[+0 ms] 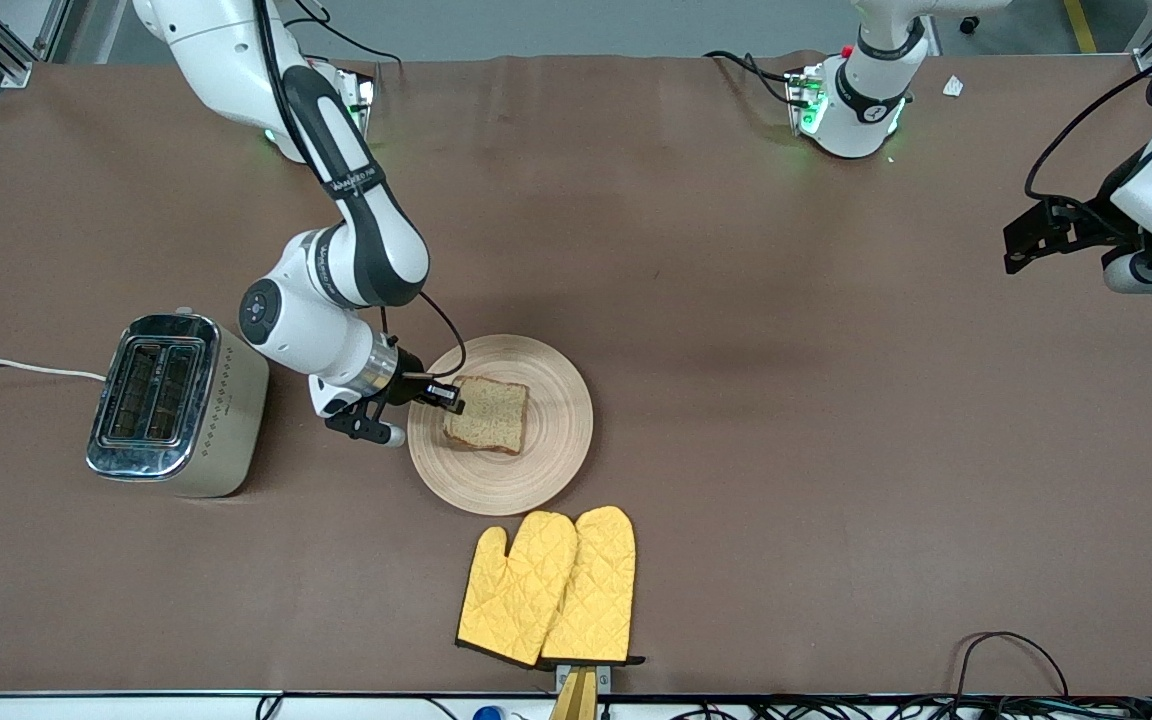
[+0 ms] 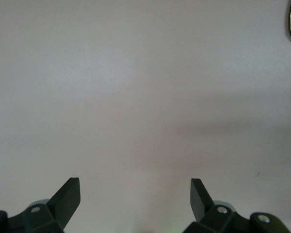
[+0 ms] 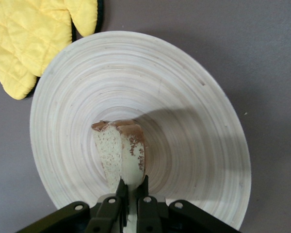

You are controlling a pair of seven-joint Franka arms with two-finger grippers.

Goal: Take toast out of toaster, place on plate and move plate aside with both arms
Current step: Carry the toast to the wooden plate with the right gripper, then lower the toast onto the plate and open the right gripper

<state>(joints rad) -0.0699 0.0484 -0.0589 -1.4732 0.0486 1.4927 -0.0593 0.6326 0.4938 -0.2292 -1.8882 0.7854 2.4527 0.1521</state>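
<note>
— We see a pale wooden plate (image 1: 546,440) with ring grain, matt. The toaster (image 1: 176,405)?

— We'd call it glossy polished metal. The oven mitts (image 1: 548,588) look like quilted yellow cloth; the worktop (image 1: 786,400) wears matt brown fabric.

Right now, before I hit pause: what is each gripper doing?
Right gripper: shut on the toast, over the plate.
Left gripper: open, holding nothing, waiting over bare table.

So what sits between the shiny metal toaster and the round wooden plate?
In the front view, only the right gripper, shut on the toast, between toaster and plate.
</note>
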